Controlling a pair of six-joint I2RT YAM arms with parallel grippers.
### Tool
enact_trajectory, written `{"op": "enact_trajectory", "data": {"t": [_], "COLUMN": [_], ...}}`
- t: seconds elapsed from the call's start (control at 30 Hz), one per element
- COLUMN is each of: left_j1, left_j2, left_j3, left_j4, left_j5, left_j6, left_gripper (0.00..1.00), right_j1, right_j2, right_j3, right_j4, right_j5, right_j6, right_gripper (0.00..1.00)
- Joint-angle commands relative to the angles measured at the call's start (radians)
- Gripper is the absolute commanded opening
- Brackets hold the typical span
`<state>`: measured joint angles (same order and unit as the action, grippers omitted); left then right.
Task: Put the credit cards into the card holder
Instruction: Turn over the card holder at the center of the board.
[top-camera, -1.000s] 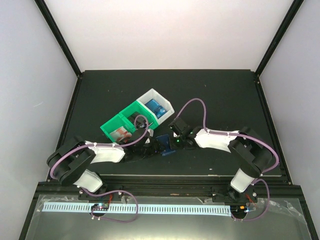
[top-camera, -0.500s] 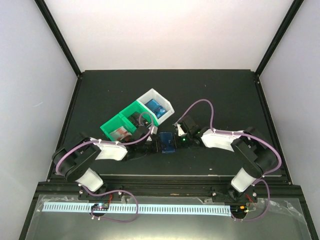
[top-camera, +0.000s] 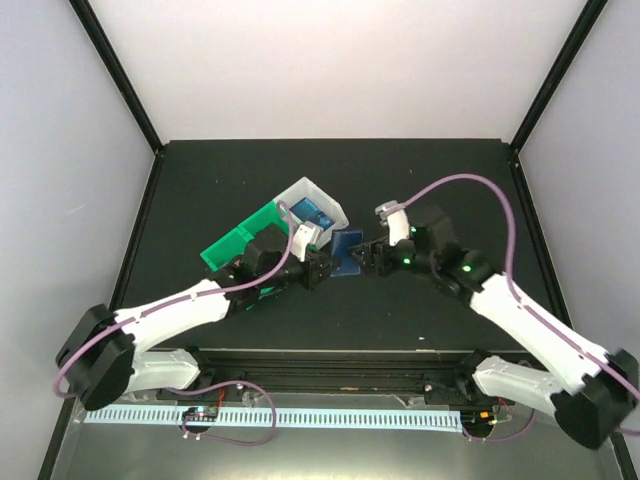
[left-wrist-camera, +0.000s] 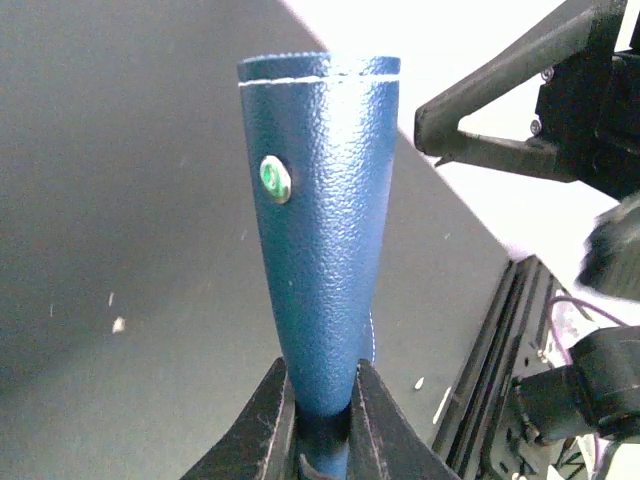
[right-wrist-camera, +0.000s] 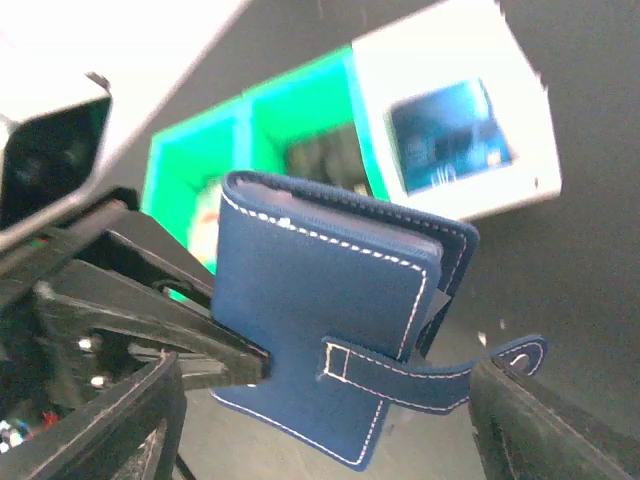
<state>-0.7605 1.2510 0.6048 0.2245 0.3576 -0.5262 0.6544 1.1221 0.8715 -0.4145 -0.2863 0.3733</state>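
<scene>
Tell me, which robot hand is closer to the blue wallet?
Left. The left hand is pinching the wallet at one end, so it is touching it. The right hand is open, close by on the wallet's other side, not gripping it.

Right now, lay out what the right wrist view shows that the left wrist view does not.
Only the right wrist view: the white plastic bin holding blue credit cards, the green plastic bin, and the loose strap tab of the dark blue stitched card holder. Only the left wrist view: the round metal snap on its cover. Both: the folded holder itself, pinched at one edge by the left arm's jaws, with the right arm's jaws open and off it.
</scene>
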Motion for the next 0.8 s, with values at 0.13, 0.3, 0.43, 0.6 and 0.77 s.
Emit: {"op": "enact_trajectory", "data": {"t": [0.13,0.3,0.43,0.6,0.77], "left_j1": [-0.001,-0.004,-0.01,-0.01,-0.01], "left_j2": [-0.189,-0.28,-0.325,-0.391,-0.401], "left_j3": [0.165,0.226,0.25,0.272,0.301], "left_j4": [-0.191,-0.296,-0.403,-0.417,-0.434], "left_j5": [0.119,0.206,0.228,0.187,0.138], "left_j6": [0.309,0.451,0.652,0.807,0.877], "left_gripper": [0.01,0.01,0.02,0.02,0.02], "right_j1": [-0.001,-0.002,0.001,0.002,0.021], "right_j2": [-0.237,-0.222,-0.158,-0.112,-0.075], "right_j3": [0.125,0.25,0.352,0.385,0.402], "right_j4": [-0.103,-0.242,-0.356,-0.367,-0.381], "right_j5": [0.1,-0.063,-0.216,-0.307,-0.385], "right_j6": [-0.231,-0.371,-0.44,-0.475,-0.512], "right_gripper": [0.9,0.89,0.88,0.78,0.65]}}
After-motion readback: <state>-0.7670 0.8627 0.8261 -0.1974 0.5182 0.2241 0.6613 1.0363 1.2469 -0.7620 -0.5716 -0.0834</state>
